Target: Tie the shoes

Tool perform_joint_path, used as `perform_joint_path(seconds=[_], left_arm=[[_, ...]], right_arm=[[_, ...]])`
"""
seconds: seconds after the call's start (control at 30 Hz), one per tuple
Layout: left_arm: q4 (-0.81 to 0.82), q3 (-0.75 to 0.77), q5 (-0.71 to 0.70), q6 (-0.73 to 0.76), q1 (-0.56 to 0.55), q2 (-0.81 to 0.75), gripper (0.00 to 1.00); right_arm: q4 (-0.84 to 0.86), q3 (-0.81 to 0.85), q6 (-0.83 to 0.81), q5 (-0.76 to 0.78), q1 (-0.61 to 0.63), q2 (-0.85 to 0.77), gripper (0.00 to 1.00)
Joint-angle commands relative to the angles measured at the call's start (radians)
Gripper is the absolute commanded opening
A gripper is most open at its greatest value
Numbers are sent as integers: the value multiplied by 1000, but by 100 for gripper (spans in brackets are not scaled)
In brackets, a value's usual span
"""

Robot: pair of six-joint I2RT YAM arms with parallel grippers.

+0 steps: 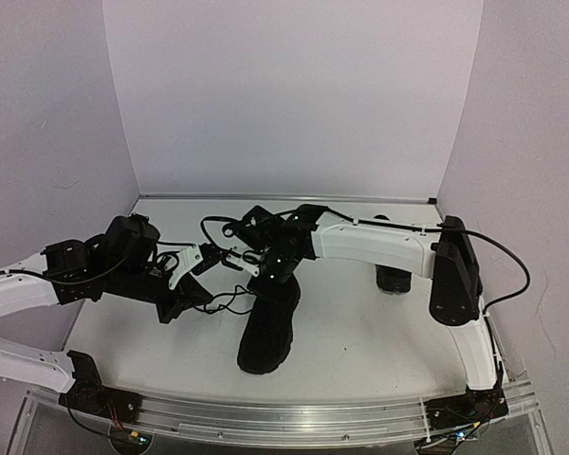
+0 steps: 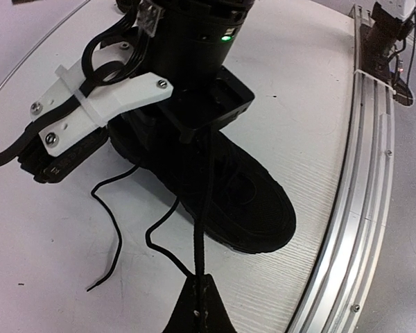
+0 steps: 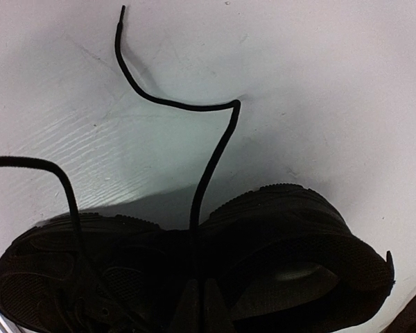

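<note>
**Both lace strands pinched, first cross pending**

We see the matte black low lace-up shoe mid-table, toe toward the arm bases. The left tool is clamped on a thin black lace strand stretched taut from the shoe. The right tool, just above the shoe's opening, is pinched together on the other strand, whose free end curls over the table. We judge this is the start of the first knot. Next calls for crossing the strands without slack. The second black shoe sits well apart, rear right, half hidden.
</note>
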Motion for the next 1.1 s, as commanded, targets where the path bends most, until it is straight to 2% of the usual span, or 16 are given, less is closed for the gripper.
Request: perform_joint_path(seconds=[0.0, 0.23, 0.5, 0.77, 1.07], left_arm=[[35, 31, -111, -34, -3, 14, 0], [91, 3, -243, -73, -2, 15, 0], [157, 22, -257, 7, 14, 125, 0], [293, 79, -92, 48, 116, 301, 0], [438, 177, 78, 109, 129, 482, 0]], right_arm=[[-18, -2, -3, 22, 4, -75, 0], [75, -134, 23, 31, 3, -179, 0], [191, -259, 42, -5, 3, -290, 0], [260, -355, 48, -40, 3, -359, 0], [339, -436, 41, -78, 3, -425, 0]])
